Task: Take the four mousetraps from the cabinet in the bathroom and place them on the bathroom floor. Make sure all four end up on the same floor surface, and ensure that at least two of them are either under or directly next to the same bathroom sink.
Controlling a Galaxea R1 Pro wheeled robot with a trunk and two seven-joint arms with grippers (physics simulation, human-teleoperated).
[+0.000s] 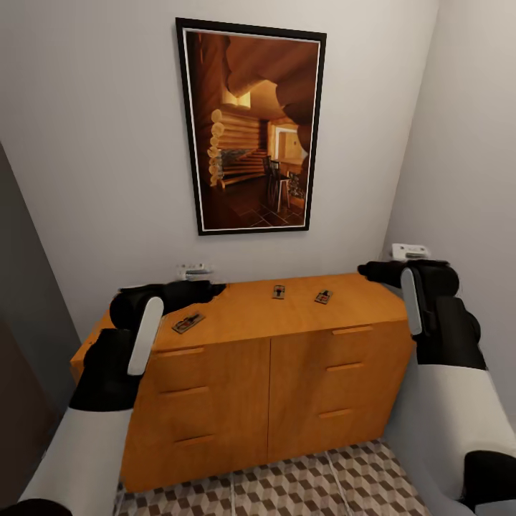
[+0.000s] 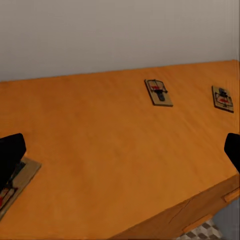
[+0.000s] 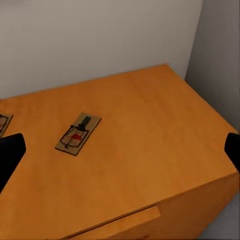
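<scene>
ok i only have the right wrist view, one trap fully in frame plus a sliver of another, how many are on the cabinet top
Observer: I count three in the head view: the right mousetrap, the middle mousetrap, and the left mousetrap nearer the left end of the cabinet.
Operator: wheres the left gripper
Observer: The left gripper is open over the cabinet top, and the left mousetrap lies right by one fingertip.
Operator: any drawers open
Observer: No, every drawer front looks shut in the head view.
</scene>
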